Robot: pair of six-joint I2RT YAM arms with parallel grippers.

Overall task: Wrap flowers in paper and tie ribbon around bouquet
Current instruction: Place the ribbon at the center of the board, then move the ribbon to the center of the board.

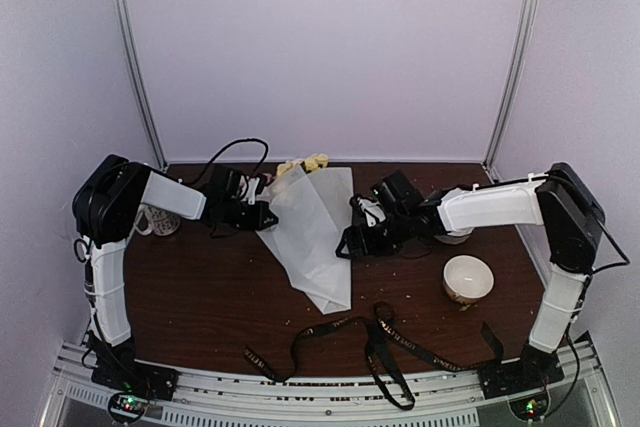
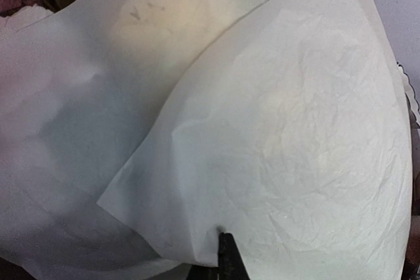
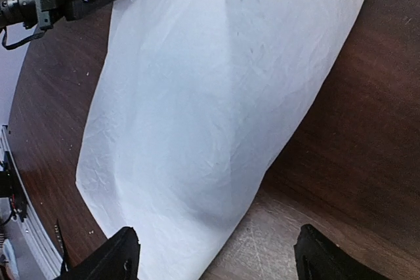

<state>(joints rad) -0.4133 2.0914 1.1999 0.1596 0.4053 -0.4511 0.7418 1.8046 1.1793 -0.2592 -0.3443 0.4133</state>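
I am seeing the left gripper (image 1: pixel 266 215) pinching shut on the left edge of the paper (image 1: pixel 315 232), which is lying folded on the table (image 1: pixel 200 287) over the flowers (image 1: pixel 306 161) (blooms poking out at the far end). The right gripper (image 3: pixel 216 257) is hovering wide open and empty at the paper's right edge.

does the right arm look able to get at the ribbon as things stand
Probably yes. The right claw is open and empty at the edge of the paper, and the ribbon lies uncovered on the table near the front edge, with nothing in the way.
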